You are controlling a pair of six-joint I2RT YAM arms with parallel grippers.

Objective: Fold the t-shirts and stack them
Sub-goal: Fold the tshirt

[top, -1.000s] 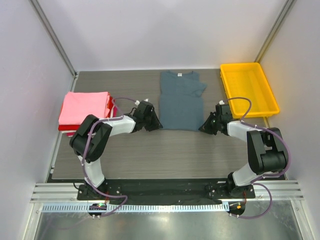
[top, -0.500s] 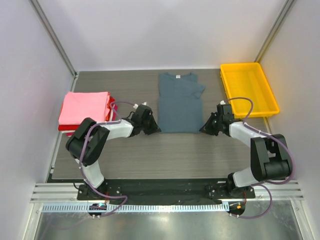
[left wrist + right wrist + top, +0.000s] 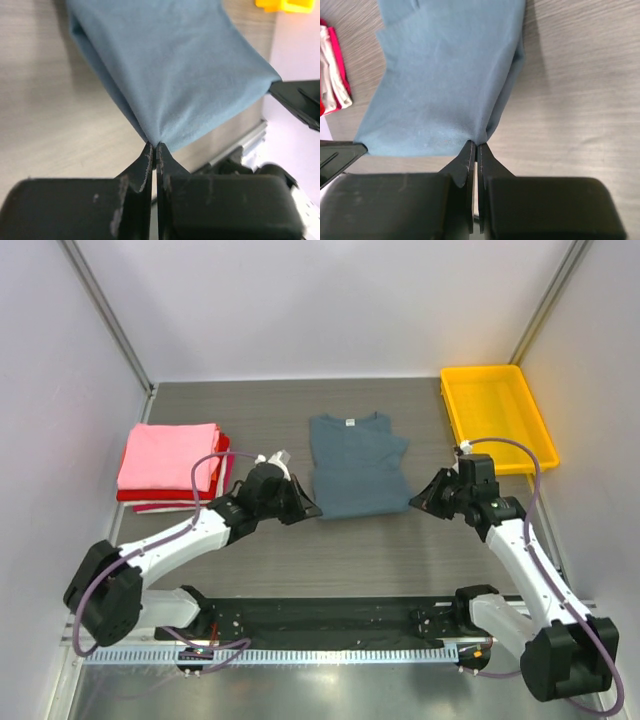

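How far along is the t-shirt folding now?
Done: a stack of folded cotton t-shirts, pink on top, red beneath, lies at the left. In hand: the left tool and right tool each pinch a lower corner of the slate blue-grey cotton t-shirt. Left: folding it and placing it on the stack.

Bright, even light throughout, soft shadow on the table (image 3: 580,100) beside the blue shirt (image 3: 445,85), close black fingers (image 3: 142,170) slightly blurred.
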